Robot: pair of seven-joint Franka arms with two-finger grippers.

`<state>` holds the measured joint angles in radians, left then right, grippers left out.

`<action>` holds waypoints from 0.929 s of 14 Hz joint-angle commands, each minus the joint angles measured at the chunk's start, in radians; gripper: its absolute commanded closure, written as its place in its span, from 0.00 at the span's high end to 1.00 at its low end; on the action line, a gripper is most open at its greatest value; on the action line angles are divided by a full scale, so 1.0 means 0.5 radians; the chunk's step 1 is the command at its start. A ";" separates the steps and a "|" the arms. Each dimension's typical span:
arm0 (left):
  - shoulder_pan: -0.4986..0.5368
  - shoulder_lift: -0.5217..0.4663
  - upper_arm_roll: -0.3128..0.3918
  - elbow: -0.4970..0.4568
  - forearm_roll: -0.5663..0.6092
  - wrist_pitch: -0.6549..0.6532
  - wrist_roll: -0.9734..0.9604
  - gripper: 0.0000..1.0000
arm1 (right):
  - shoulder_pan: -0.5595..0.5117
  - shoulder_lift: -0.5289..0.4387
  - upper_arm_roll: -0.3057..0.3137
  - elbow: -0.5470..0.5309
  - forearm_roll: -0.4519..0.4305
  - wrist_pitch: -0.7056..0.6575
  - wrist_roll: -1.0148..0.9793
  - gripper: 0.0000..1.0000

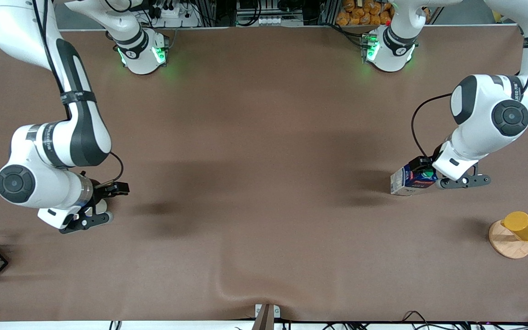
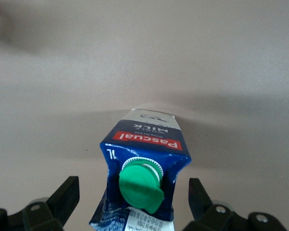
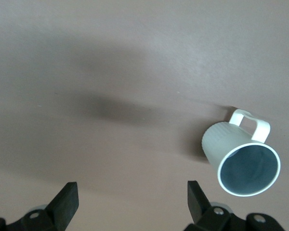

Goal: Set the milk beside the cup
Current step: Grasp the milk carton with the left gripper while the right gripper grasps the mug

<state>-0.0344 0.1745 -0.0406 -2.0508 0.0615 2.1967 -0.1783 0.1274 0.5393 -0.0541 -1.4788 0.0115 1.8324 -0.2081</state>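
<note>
**Milk Waiting Between Parted Fingers**

The milk (image 2: 143, 180) is standing upright on the bench (image 1: 264, 160) toward the left arm's end, well apart from the cup (image 3: 241, 161), which is resting near the right arm at the other end. The left pincer (image 2: 135, 204) is hovering directly over the carton, fingers spread to either side and not touching it, seemingly lined up for a grasp. The right pincer (image 3: 130, 207) is moving near the cup, released and holding nothing. A yellow cup (image 1: 523, 226) is sitting nearer the front camera than the milk.
</note>
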 commanded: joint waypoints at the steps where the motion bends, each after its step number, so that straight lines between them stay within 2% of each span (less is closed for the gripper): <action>1: 0.017 0.007 -0.014 0.000 0.046 0.021 0.031 0.90 | -0.116 0.081 0.019 0.000 -0.017 -0.005 -0.166 1.00; 2: 0.014 0.013 -0.014 0.000 0.046 0.021 0.028 0.78 | -0.156 0.084 0.019 -0.049 -0.017 -0.002 -0.173 1.00; 4: 0.020 0.034 -0.014 0.006 0.027 0.021 0.028 0.63 | -0.218 0.099 0.019 -0.064 -0.020 0.004 -0.215 1.00; 7: 0.017 0.025 -0.011 0.021 0.027 0.018 0.031 0.27 | -0.295 0.219 0.019 -0.064 -0.038 0.185 -0.390 1.00; 10: 0.020 -0.033 -0.011 0.052 0.027 -0.006 0.034 0.25 | -0.295 0.302 0.019 -0.064 -0.038 0.274 -0.409 1.00; 13: 0.017 -0.125 -0.020 0.247 0.018 -0.339 0.037 0.25 | -0.298 0.317 0.019 -0.067 -0.038 0.274 -0.424 1.00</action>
<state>-0.0333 0.1587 -0.0417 -1.9905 0.0616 2.1422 -0.1782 -0.0103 0.6987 -0.0561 -1.5168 0.0062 1.9715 -0.4061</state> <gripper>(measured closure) 0.577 0.000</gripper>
